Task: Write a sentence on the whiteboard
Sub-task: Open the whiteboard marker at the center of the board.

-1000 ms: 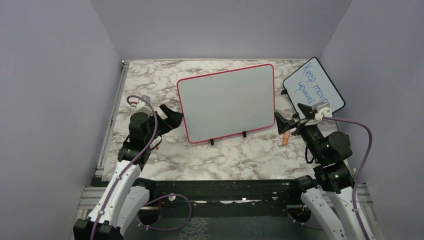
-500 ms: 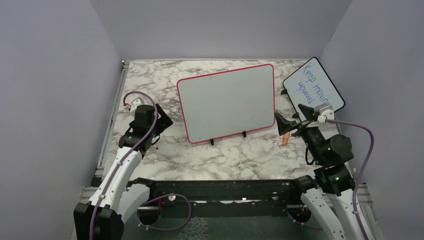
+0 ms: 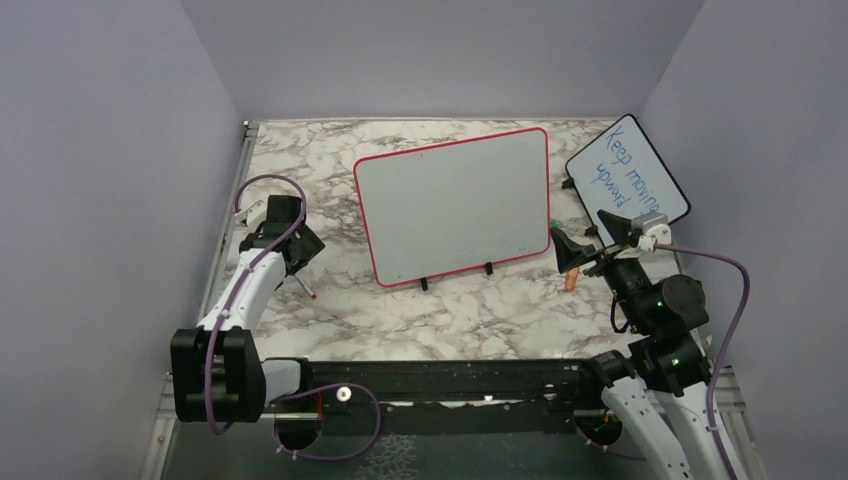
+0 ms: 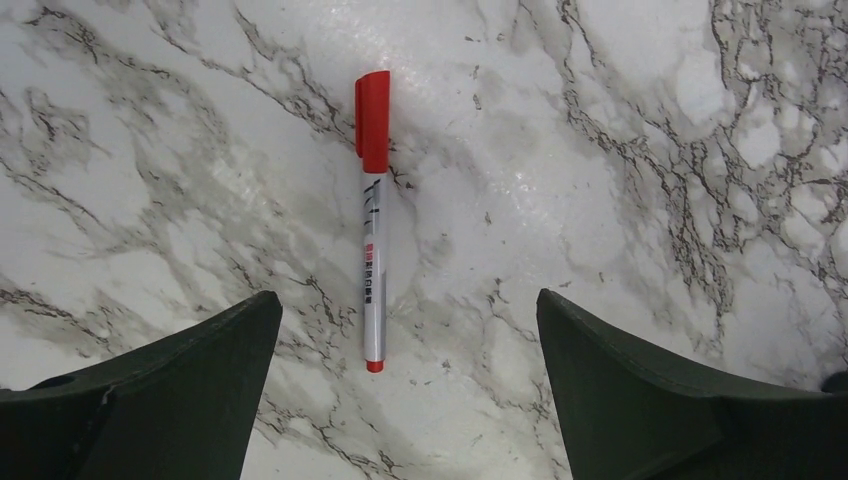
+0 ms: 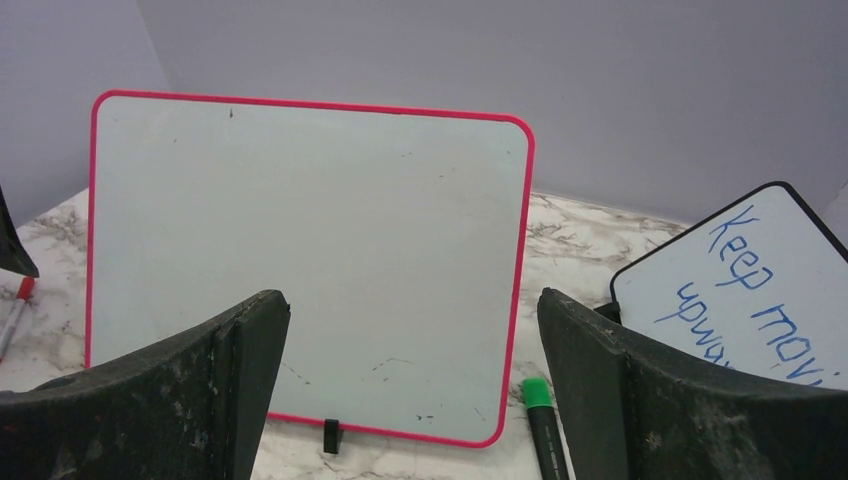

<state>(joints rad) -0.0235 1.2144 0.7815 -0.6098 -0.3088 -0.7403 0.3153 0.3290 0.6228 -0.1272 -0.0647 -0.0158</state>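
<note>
The whiteboard (image 3: 455, 200) with the red-pink frame stands upright on small black feet at the middle of the marble table; its face is blank in the right wrist view (image 5: 300, 230), so no red sentence shows. A red-capped marker (image 4: 372, 220) lies flat on the table, also seen left of the board (image 3: 303, 287). My left gripper (image 4: 405, 305) is open and empty, pointing down just above the marker's tail end (image 3: 293, 255). My right gripper (image 5: 413, 300) is open and empty, facing the board's right edge (image 3: 570, 250).
A smaller black-framed board (image 3: 628, 170) with blue writing "Keep moving upward" leans at the right wall (image 5: 750, 290). A green-capped dark marker (image 5: 540, 420) lies by the pink board's lower right corner. A small orange object (image 3: 570, 280) lies under my right gripper.
My left arm has swung left, away from the board, and turned its open gripper down over the red marker. My right arm has barely moved.
</note>
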